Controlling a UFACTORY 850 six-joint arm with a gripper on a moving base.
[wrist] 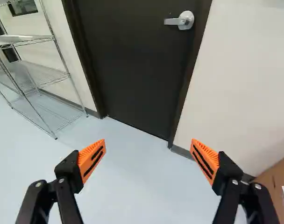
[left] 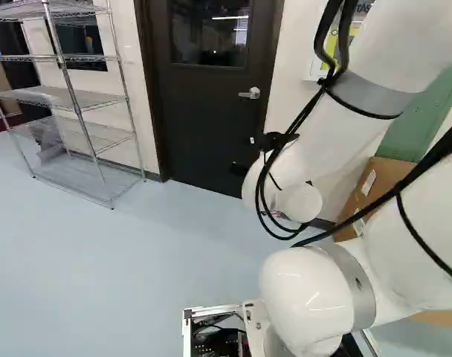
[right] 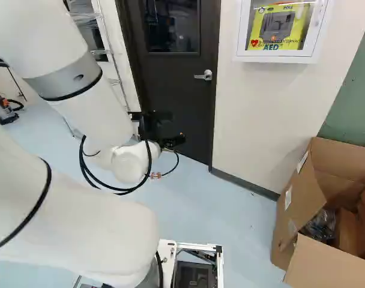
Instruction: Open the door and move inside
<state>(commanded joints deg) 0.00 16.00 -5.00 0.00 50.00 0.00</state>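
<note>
Door (wrist: 132, 65) is shut, fingers (right: 174, 141) are spread

The dark door stands in its frame (wrist: 194, 60), with a window (left: 210, 33) in the upper part. It is ahead of the arm (right: 80, 219). Its lever handle (wrist: 178, 21) is of metal and lies level, near the edge of the door which is on the side of the wall cabinet (right: 275, 58).

In the wrist view, the two fingers stand wide apart, and nothing is between their orange pads (wrist: 91, 161). The handle is ahead of them and well apart from them; they do not touch the door. Under and ahead of the fingers is the pale floor (wrist: 132, 186).

At the left of the left base view, a wire rack (left: 62, 97) stands on the floor, along the wall beside the door. At the right of the right base view there is an open cardboard box (right: 298, 192), with brown pieces and something wrapped in plastic inside. The cabinet hangs on the wall (right: 254, 114) between door and box, and a yellow sign with a grey device shows in it.
</note>
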